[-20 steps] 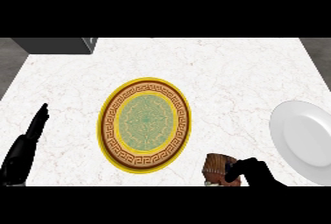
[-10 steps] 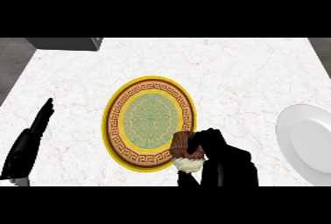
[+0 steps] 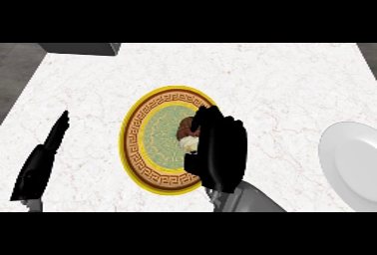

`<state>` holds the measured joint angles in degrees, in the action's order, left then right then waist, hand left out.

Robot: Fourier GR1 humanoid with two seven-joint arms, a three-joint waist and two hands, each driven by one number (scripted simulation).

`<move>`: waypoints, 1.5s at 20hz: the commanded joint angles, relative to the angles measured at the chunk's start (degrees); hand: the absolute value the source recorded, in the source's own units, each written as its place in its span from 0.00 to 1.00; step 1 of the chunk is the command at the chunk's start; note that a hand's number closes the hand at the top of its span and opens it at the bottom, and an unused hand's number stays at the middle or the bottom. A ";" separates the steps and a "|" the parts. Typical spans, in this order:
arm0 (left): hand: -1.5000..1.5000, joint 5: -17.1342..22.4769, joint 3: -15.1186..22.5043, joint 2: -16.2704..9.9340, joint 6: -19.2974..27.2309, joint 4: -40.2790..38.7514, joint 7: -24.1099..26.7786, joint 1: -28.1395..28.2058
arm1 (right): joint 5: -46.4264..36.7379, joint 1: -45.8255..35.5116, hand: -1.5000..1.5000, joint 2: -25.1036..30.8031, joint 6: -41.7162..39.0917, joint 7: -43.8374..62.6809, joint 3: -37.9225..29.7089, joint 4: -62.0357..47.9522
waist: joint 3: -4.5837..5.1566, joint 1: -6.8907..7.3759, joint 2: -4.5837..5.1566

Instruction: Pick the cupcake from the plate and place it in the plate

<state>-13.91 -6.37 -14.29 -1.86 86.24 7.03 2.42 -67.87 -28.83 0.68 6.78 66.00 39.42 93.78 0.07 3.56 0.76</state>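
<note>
Now | right hand (image 3: 219,152) over patterned plate (image 3: 140,144), fingers curled round cupcake (image 3: 188,134) | cupcake above plate's green centre | left hand (image 3: 43,159) at left edge, fingers straight | white plate (image 3: 353,164) at right on table (image 3: 280,84)

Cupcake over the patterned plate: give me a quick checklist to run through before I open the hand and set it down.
1. Cupcake held in the right hand: ok, fingers curl round it.
2. Cupcake over the yellow patterned plate, inside its rim: ok, it shows over the green centre.
3. Cupcake upright: cannot tell, the hand hides most of it.
4. Cupcake touching the plate's surface: cannot tell from this steep view.
5. Left hand out of the way: ok, it rests open at the view's left, apart from the plate.
6. White plate apart from the hand: ok, it lies at the right edge.
</note>
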 commanded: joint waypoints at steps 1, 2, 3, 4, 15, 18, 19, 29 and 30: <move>0.50 -0.30 0.69 0.53 -0.08 -0.74 0.01 -1.52 | 8.05 -5.70 1.00 -0.64 10.34 7.83 -1.31 -10.62 | -0.06 0.39 0.17; 0.50 -0.38 0.86 0.88 0.18 -0.09 1.55 0.62 | 11.47 -8.59 1.00 -0.64 8.59 7.15 -2.99 -12.64 | -0.04 1.09 0.13; 0.50 0.23 0.36 0.26 -0.39 0.49 -0.84 -1.98 | 13.58 -7.00 1.00 -0.64 13.50 5.54 -2.67 -12.33 | -0.13 1.21 0.30; 0.50 -1.03 1.20 1.00 0.58 -0.84 0.55 -1.37 | 10.47 -4.87 1.00 -0.65 17.71 7.64 -4.71 -11.30 | -0.15 0.97 0.50; 0.50 0.06 -0.86 -0.40 -0.34 -3.19 0.47 -2.59 | 13.56 -12.67 0.00 -0.64 33.26 7.42 -4.41 -21.68 | -0.05 0.36 -0.16; 0.50 0.02 -0.72 -0.09 -0.06 -1.54 -0.12 -1.37 | 9.25 -12.04 0.00 -0.64 40.63 5.68 -7.51 -20.94 | -0.12 -0.49 -0.62; 0.50 0.25 -1.16 -1.24 -1.03 -1.75 -0.84 -2.00 | 9.15 -12.51 0.00 -0.64 41.89 5.63 -8.96 -21.52 | -0.12 -0.75 -0.55; 0.50 1.11 -3.18 -0.41 0.42 -1.53 0.76 1.70 | 3.40 4.53 0.00 -0.65 54.85 1.35 -12.01 -5.92 | -0.07 -4.42 -1.30; 0.50 2.30 -4.21 -1.52 -0.72 1.69 0.20 4.21 | 2.60 10.34 0.00 -0.66 58.09 -1.65 -9.64 -4.55 | -0.13 -3.88 -1.32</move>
<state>-12.76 -9.23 -14.98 -1.90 85.70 7.20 4.28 -63.45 -26.18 0.34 55.00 60.96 28.26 82.99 -0.04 0.09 -0.46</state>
